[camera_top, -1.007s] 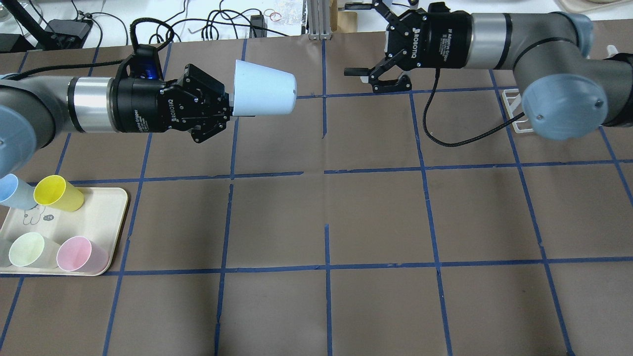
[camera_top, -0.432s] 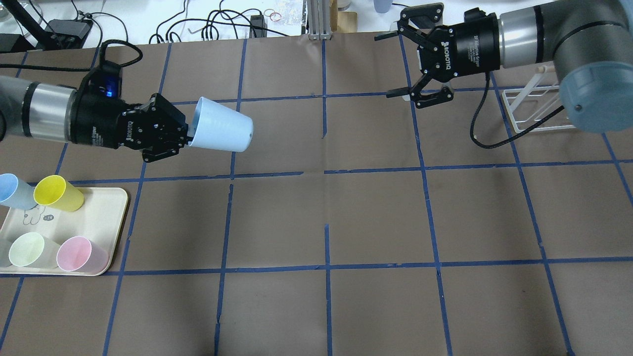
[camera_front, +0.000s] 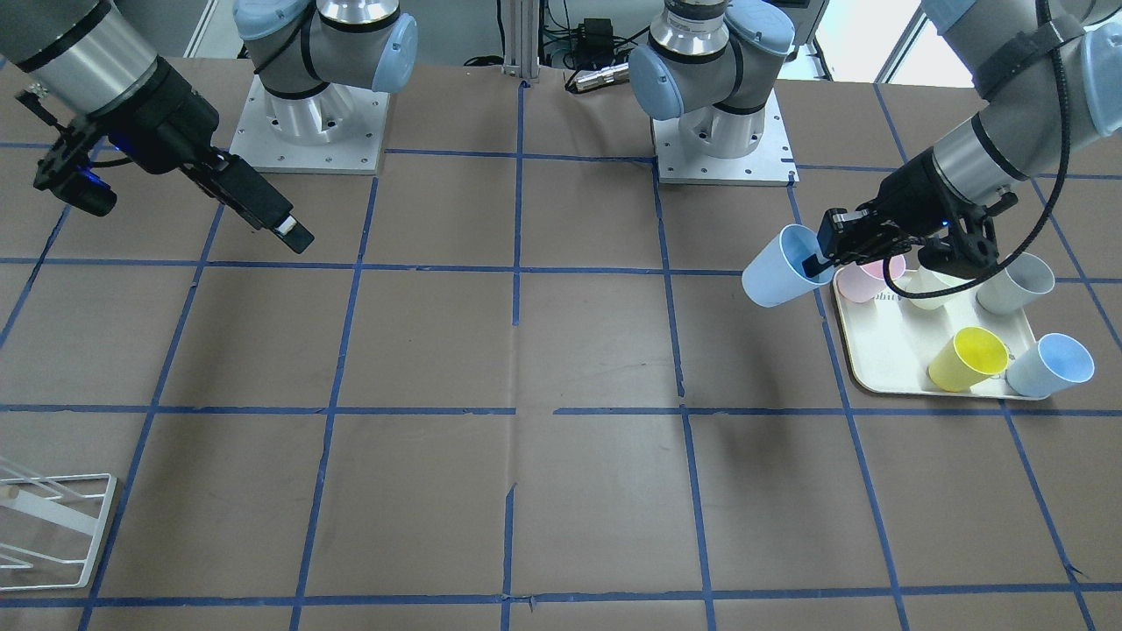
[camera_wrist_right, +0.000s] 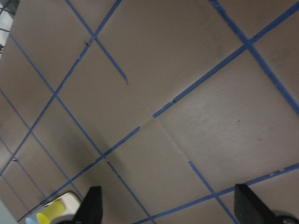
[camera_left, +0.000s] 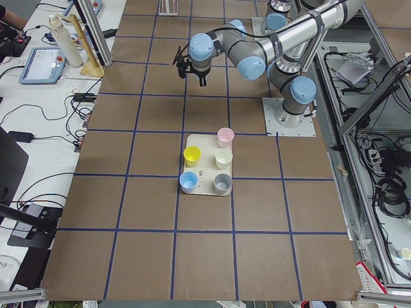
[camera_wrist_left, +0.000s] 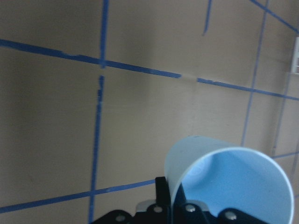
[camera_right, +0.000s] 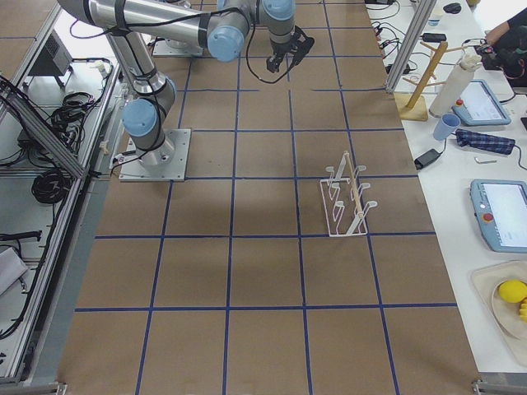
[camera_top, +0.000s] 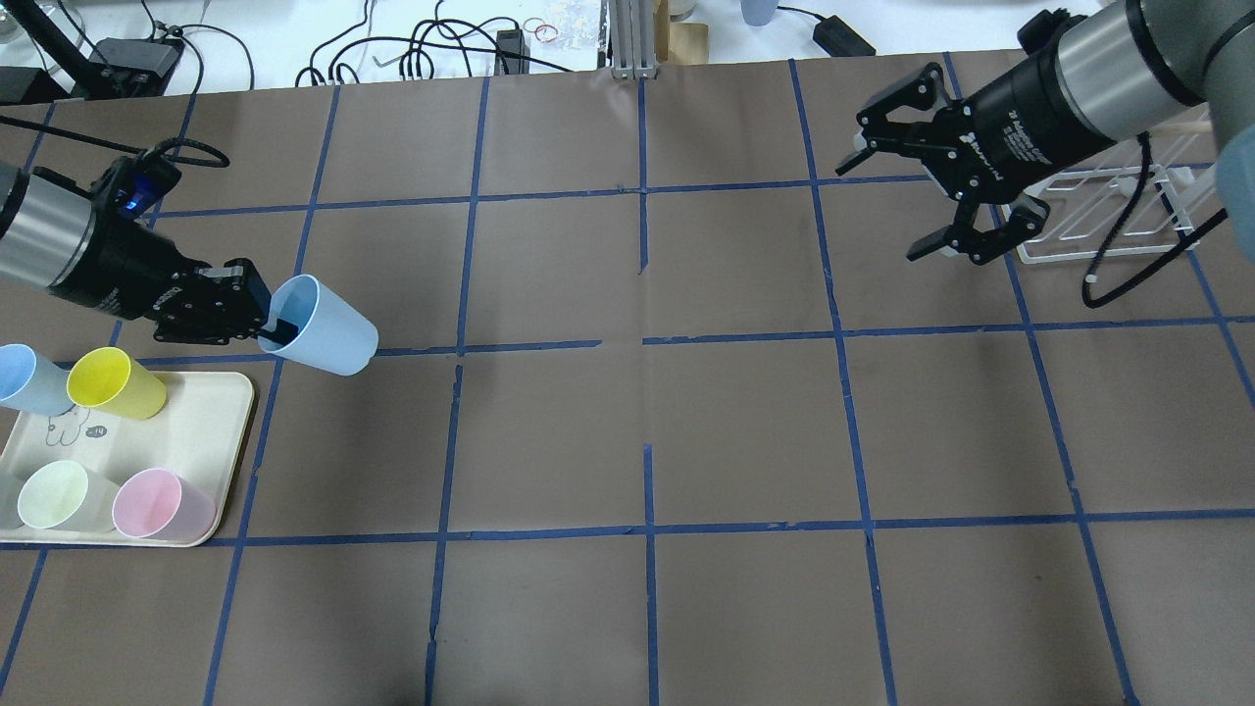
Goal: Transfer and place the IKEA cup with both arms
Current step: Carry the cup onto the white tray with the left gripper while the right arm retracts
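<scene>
- Left pincer [camera_top: 267,328]: clamped on the rim of the IKEA cup [camera_top: 328,331], one finger inside the mouth. Sits at left-centre of the overhead frame.
- Cup is tilted, mouth toward the pincer, base pointing to frame right. It is over the tabletop [camera_top: 745,431], just above-right of the tray [camera_top: 211,412] corner.
- Tray carries a yellow cup [camera_top: 113,382], pale blue cup [camera_top: 25,378], green cup [camera_top: 59,495] and pink cup [camera_top: 157,502].
- Right pincer [camera_top: 878,213]: spread wide, holding nothing, upper right of the frame, beside the white wire rack [camera_top: 1118,211].
</scene>
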